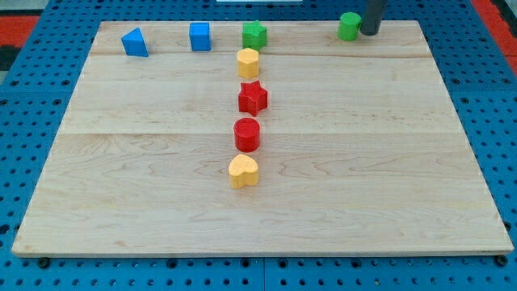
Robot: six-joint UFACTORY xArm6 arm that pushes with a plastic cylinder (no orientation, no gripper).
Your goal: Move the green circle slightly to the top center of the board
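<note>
- Green star (254, 34), far left of my tip: an overlong push could knock it.
- Green circle (349, 26) touches my tip's left, at the table (161, 194) top edge.
- My tip (369, 32), the end effector, has no jaws; off-centre contact may spin the circle off the table.

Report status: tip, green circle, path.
My tip touching green circle on its right side, top edge. Green star sits leftward at top center, possibly in the way.

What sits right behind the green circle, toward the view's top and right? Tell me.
My tip stands just right of the green circle, close against it near the board's top edge. Whether they touch cannot be told. The board strip behind the rod is covered.
</note>
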